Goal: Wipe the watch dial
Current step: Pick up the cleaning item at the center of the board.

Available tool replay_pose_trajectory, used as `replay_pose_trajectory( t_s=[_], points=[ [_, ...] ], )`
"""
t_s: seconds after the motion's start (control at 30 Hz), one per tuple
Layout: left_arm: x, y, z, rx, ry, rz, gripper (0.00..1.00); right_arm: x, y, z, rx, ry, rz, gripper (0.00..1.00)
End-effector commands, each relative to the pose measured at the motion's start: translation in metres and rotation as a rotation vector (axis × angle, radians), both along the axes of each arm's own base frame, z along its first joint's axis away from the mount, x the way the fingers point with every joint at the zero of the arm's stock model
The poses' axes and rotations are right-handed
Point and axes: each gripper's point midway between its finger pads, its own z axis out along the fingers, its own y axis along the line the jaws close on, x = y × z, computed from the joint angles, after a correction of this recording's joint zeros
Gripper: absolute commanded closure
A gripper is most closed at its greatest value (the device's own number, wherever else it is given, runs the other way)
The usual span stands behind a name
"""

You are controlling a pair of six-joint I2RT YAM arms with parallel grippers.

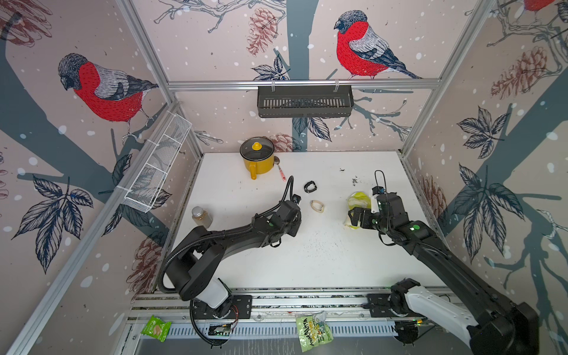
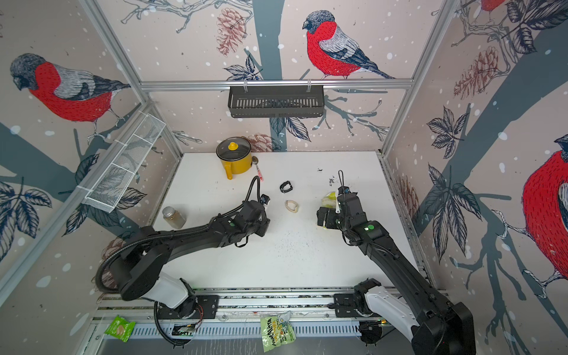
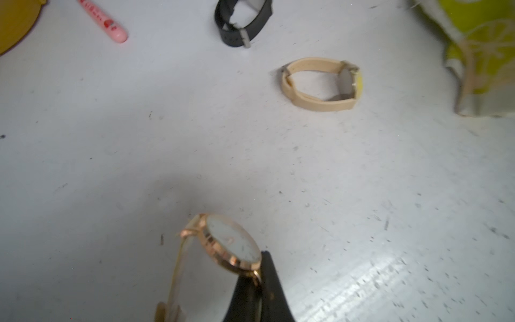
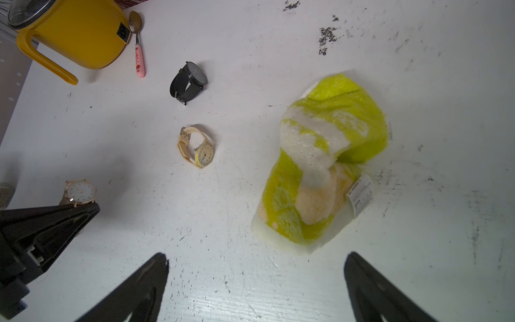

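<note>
Green-and-white snack packet lettered what looks like "HIMALAYA", white tag on the cloth, print too small to read

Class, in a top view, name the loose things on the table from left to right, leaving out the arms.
Jar → pot → spoon → black watch → cream watch → cloth.

Two overhead views, close wrist views, shared table

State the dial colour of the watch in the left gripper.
Watch dial is white; clearest in the right wrist view.
</note>
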Motion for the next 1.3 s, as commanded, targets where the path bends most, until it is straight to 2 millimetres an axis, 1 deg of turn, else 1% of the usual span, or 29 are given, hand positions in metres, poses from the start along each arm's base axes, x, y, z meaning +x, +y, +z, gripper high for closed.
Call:
replay_pose_trajectory(
  t_s=[0.0, 0.07, 0.2, 0.27, 0.33, 0.43, 0.5, 0.57, 0.63, 0.77, 0.87, 0.93, 1.03, 1.07, 1.1, 1.27],
  points=[
    [-0.006, -0.023, 0.044, -0.17, -0.18, -0.135, 1.0, 0.005, 0.001, 0.001, 0.015, -0.005, -0.014, 0.0],
    [-0.021, -0.019, 0.058, -0.229, -0.273, -0.197, 1.0, 0.007, 0.001, -0.002, 0.013, 0.002, -0.026, 0.0],
    [-0.054, -0.007, 0.078, -0.294, -0.48, -0.318, 1.0, 0.012, -0.004, -0.01, 0.001, 0.019, -0.074, 0.01],
    [-0.074, -0.002, 0.08, -0.3, -0.572, -0.386, 1.0, 0.015, -0.006, -0.018, -0.009, 0.039, -0.097, 0.0],
    [-0.085, 0.0, 0.076, -0.291, -0.606, -0.434, 1.0, 0.015, -0.009, -0.027, -0.024, 0.068, -0.117, 0.0],
    [-0.089, -0.001, 0.068, -0.285, -0.589, -0.455, 1.0, 0.017, -0.011, -0.038, -0.039, 0.112, -0.142, 0.0],
    [-0.094, -0.005, 0.063, -0.277, -0.588, -0.5, 1.0, 0.02, -0.012, -0.043, -0.048, 0.128, -0.152, 0.01],
    [-0.097, -0.007, 0.059, -0.268, -0.594, -0.532, 1.0, 0.022, -0.013, -0.046, -0.054, 0.139, -0.16, 0.0],
    [-0.098, -0.009, 0.058, -0.264, -0.604, -0.547, 1.0, 0.024, -0.014, -0.048, -0.061, 0.143, -0.17, 0.03],
    [-0.101, -0.014, 0.058, -0.261, -0.62, -0.594, 1.0, 0.028, -0.017, -0.047, -0.079, 0.15, -0.186, 0.13],
    [-0.101, -0.019, 0.06, -0.271, -0.618, -0.609, 1.0, 0.032, -0.023, -0.047, -0.1, 0.152, -0.202, 0.16],
    [-0.101, -0.021, 0.062, -0.287, -0.617, -0.61, 1.0, 0.034, -0.027, -0.049, -0.106, 0.155, -0.216, 0.17],
    [-0.104, -0.023, 0.066, -0.307, -0.619, -0.624, 1.0, 0.038, -0.031, -0.048, -0.087, 0.15, -0.225, 0.2],
    [-0.105, -0.023, 0.066, -0.311, -0.615, -0.627, 1.0, 0.039, -0.031, -0.057, -0.096, 0.174, -0.225, 0.21],
    [-0.106, -0.024, 0.067, -0.315, -0.615, -0.633, 1.0, 0.041, -0.031, -0.058, -0.098, 0.178, -0.222, 0.23],
    [-0.108, -0.023, 0.068, -0.322, -0.613, -0.638, 1.0, 0.053, -0.029, -0.066, -0.111, 0.195, -0.2, 0.49]
  ],
)
